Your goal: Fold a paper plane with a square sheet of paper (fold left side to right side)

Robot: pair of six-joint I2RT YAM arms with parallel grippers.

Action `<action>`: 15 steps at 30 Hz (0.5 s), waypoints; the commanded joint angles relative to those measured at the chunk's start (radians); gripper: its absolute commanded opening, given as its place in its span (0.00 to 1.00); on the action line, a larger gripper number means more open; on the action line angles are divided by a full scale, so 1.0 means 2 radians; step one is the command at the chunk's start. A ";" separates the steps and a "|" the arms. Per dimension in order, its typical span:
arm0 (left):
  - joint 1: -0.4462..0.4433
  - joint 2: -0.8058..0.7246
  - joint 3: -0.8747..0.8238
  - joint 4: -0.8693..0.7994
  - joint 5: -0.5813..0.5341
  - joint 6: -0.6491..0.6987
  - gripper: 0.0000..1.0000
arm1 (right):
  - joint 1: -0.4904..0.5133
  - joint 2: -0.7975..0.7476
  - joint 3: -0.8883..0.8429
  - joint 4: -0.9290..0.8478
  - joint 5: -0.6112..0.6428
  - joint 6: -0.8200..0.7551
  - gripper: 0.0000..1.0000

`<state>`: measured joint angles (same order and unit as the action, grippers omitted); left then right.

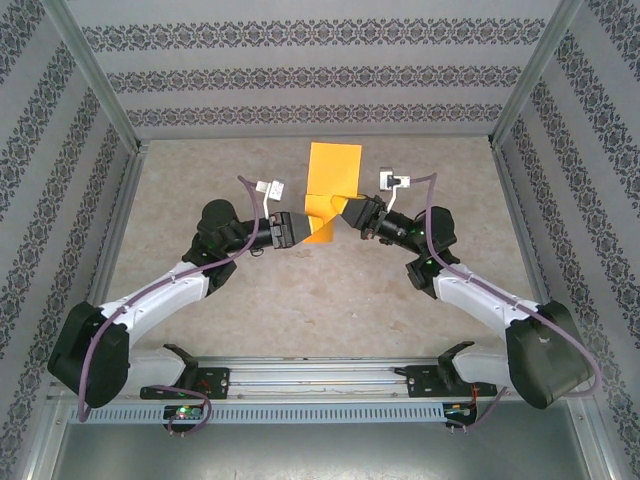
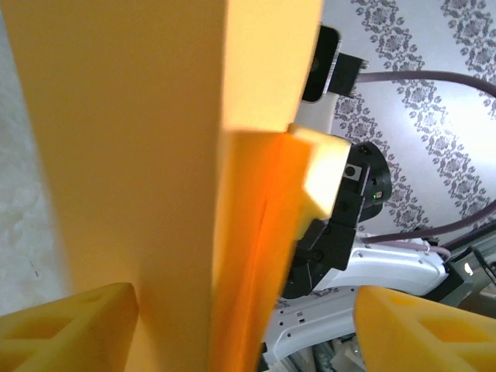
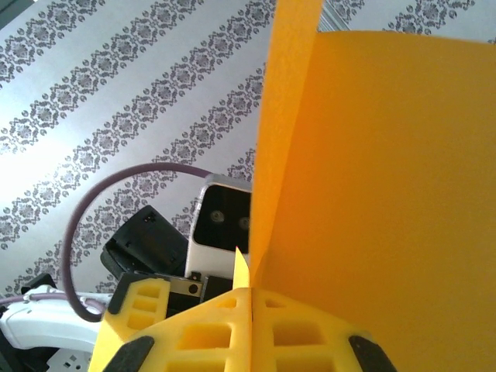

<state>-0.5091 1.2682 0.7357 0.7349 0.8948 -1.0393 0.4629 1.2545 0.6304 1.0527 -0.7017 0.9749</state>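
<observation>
Right, starting from my side: both arms reach from the near edge toward the middle of the table, their tips meeting almost nose to nose. The left gripper is unclenched. On its wrist camera the two yellow fingers stand wide apart with a raised fold of paper between them. One finger is clear of the sheet; I cannot tell whether the other touches it. The right gripper is clamped on the square sheet of paper. Its wrist view shows the yellow pads pressed together, with the orange sheet rising out of the seam. Near the grippers the paper is lifted and creased. Beyond them the rest is held up well above the table, toward the patterned far wall.
</observation>
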 commanded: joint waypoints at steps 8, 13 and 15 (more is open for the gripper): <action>-0.004 0.002 0.017 0.043 0.011 0.001 0.43 | 0.002 -0.003 0.002 0.037 -0.009 0.006 0.01; -0.004 0.003 0.016 0.031 0.006 0.009 0.28 | 0.001 -0.006 -0.003 0.037 -0.013 0.010 0.03; -0.005 0.003 0.017 0.025 0.006 0.012 0.21 | 0.000 -0.009 -0.006 0.037 -0.014 0.012 0.05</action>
<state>-0.5098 1.2701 0.7433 0.7563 0.9066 -1.0428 0.4625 1.2591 0.6304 1.0672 -0.7055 0.9928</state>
